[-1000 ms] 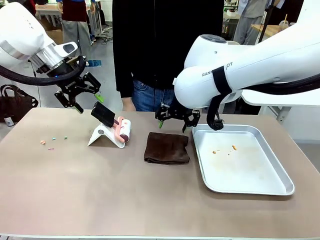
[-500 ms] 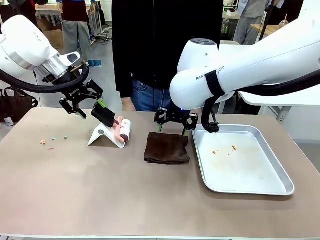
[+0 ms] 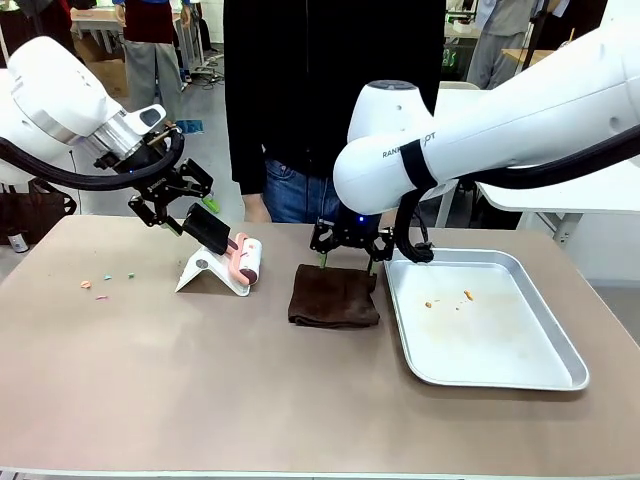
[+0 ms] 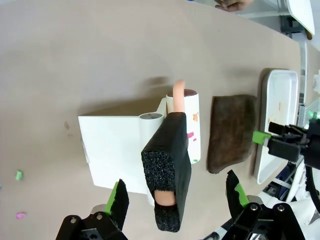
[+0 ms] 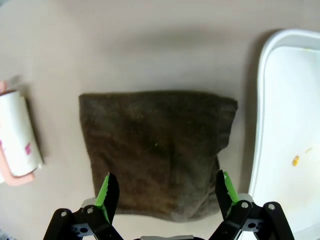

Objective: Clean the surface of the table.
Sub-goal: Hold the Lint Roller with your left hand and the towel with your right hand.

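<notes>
Desk (image 3: 200, 380): taupe top, seen across the front view; small coloured crumbs (image 3: 100, 283) are noted near its left end.
Left jaws: spread, held at the black handle (image 4: 167, 170) of the lint roller (image 3: 245, 258), not closed on it.
Right jaws: spread, held over the brown cloth (image 3: 334, 296).
Tray (image 3: 500, 345): set just right of the cloth.

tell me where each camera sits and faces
Front: fixed between the arms, faces across the table at the person; both arms, left hand and right hand show.
Left wrist: on the left arm, looks down at the lint roller, framed by its open fingers.
Right wrist: on the right arm, looks down at the brown cloth, framed by its open fingers.
Shared: both wrist views show cloth, roller, tray.
</notes>
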`<state>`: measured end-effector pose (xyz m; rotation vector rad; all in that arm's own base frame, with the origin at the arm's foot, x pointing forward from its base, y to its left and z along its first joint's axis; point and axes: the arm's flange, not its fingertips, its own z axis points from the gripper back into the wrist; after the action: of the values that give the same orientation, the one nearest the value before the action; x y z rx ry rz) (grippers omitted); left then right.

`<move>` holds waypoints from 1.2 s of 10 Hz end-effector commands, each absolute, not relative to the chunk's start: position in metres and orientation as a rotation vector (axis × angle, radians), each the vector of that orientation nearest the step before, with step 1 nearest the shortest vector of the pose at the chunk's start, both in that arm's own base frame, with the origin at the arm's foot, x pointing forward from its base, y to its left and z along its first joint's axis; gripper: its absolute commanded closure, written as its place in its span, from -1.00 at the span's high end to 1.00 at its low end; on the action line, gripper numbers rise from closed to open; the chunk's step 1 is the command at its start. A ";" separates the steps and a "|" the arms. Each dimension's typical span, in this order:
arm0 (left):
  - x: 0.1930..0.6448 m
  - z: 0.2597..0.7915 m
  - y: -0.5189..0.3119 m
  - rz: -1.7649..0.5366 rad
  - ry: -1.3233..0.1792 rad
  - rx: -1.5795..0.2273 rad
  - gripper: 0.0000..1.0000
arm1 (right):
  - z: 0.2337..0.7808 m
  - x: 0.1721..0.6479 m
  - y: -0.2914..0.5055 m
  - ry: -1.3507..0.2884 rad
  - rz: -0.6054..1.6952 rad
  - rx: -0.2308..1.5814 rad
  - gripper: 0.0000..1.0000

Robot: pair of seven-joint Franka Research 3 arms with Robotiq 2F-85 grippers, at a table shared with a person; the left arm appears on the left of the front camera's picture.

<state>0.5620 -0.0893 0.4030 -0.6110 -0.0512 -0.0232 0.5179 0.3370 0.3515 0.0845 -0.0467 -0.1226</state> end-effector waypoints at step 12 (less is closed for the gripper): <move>0.572 0.395 -0.081 -0.030 -0.039 -0.620 1.00 | 0.306 0.521 0.339 0.095 -0.092 -0.013 1.00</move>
<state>0.5675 -0.0824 0.3924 -0.6112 -0.0383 -0.0143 0.5206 0.3419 0.3073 -0.0787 0.0919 -0.1060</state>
